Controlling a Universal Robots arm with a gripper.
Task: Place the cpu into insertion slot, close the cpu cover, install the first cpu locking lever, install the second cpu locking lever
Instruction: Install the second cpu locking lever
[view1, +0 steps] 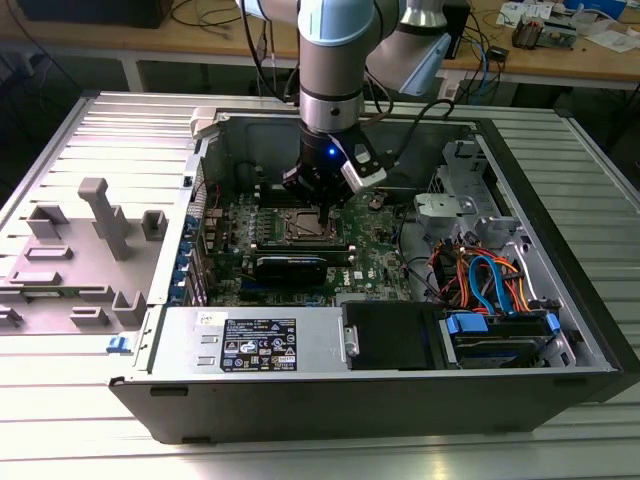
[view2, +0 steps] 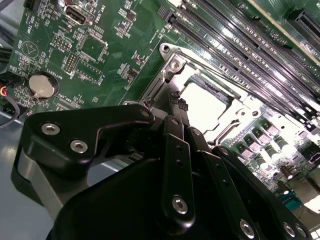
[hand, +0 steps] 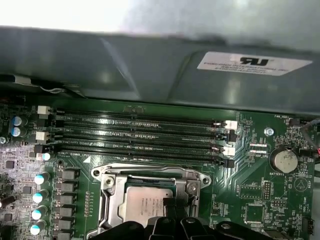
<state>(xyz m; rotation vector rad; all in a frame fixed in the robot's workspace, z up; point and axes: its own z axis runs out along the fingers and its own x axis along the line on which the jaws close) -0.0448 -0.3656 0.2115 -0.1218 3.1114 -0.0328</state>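
Observation:
The cpu (hand: 142, 202) lies flat in the insertion slot (view1: 300, 226) on the green motherboard, its silvery top bright in the second wrist view (view2: 206, 102). The silver cpu cover (hand: 111, 192) lies down around it as a frame, with the chip showing through its window. My gripper (view1: 320, 212) hangs straight above the socket inside the open computer case. Its black fingertips (hand: 171, 206) are close together over the near edge of the chip and cover, and they look shut with nothing visible between them. In the second wrist view the gripper (view2: 178, 107) tips sit at the socket's edge.
Long black memory slots (hand: 140, 135) run beside the socket, with the case wall (hand: 150, 65) behind them. A round coin battery (hand: 283, 160) sits on the board. The power supply (view1: 250, 345), drive cables (view1: 490, 280) and a grey fixture tray (view1: 80, 250) lie around.

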